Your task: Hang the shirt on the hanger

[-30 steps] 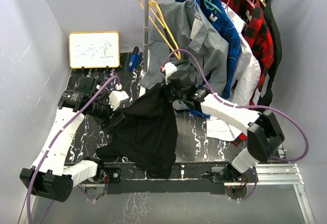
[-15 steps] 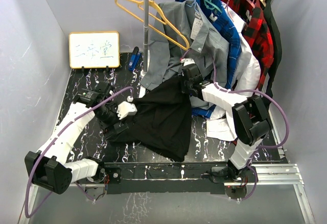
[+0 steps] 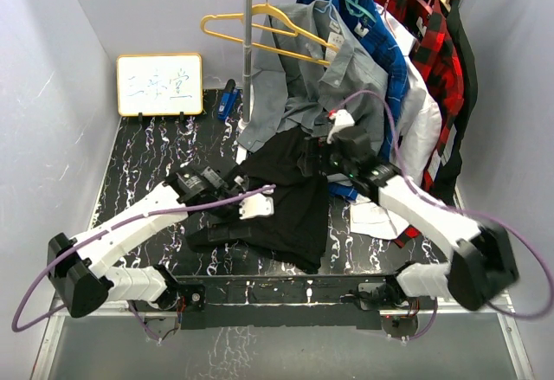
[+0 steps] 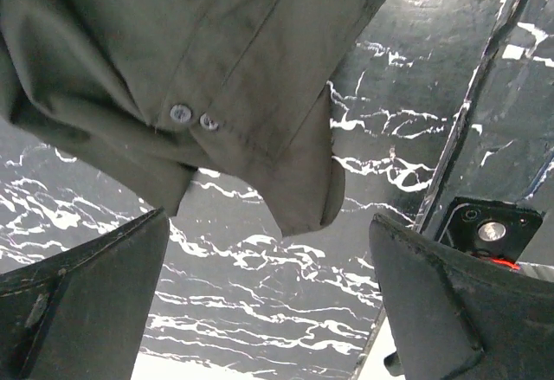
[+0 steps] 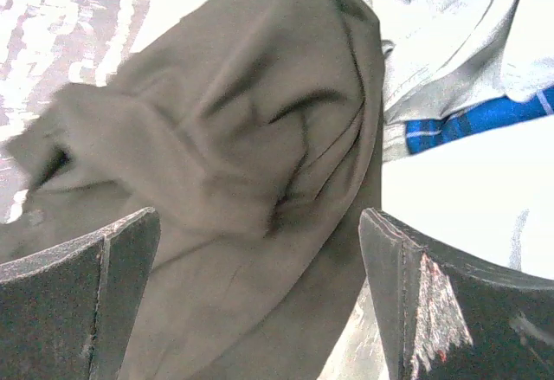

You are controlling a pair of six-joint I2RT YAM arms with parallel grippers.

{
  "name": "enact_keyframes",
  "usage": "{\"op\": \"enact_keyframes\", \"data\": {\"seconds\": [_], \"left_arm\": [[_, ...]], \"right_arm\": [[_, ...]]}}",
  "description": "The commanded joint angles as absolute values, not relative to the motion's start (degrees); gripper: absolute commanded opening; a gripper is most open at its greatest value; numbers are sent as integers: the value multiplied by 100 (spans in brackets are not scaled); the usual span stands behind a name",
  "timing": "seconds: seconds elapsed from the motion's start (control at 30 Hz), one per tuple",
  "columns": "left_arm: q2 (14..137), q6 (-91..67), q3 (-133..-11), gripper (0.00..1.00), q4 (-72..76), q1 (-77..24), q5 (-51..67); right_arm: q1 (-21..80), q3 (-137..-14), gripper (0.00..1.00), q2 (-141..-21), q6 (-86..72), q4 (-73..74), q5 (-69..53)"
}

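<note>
One whiteboard (image 3: 159, 85), one clothes rack (image 3: 248, 77), one bare yellow hanger (image 3: 208, 23).

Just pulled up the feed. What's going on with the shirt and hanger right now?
The black shirt lies crumpled on the table, not on the hanger. The yellow hanger sits tilted up by the rack pole, next to the hung grey shirt, and neither arm is touching it. The left gripper and the right gripper are both open with nothing between their fingers. The right one faces the shirt's bunched fabric.
</note>
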State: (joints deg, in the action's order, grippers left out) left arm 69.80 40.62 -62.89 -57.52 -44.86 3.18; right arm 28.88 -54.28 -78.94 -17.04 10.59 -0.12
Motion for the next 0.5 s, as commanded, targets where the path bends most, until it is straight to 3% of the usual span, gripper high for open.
{"op": "enact_keyframes", "data": {"seconds": [0.0, 0.17, 0.47], "left_arm": [[7243, 3813, -6463, 98, -5418, -5095, 135], [7430, 3857, -6092, 98, -4900, -5774, -262], [7447, 3586, -5358, 98, -3608, -6010, -75]], "right_arm": [[2890, -4809, 98, -6361, -1985, 1367, -359], [2920, -4327, 98, -5098, -2362, 2532, -1066], [3171, -3561, 98, -3493, -3845, 3262, -1755]]}}
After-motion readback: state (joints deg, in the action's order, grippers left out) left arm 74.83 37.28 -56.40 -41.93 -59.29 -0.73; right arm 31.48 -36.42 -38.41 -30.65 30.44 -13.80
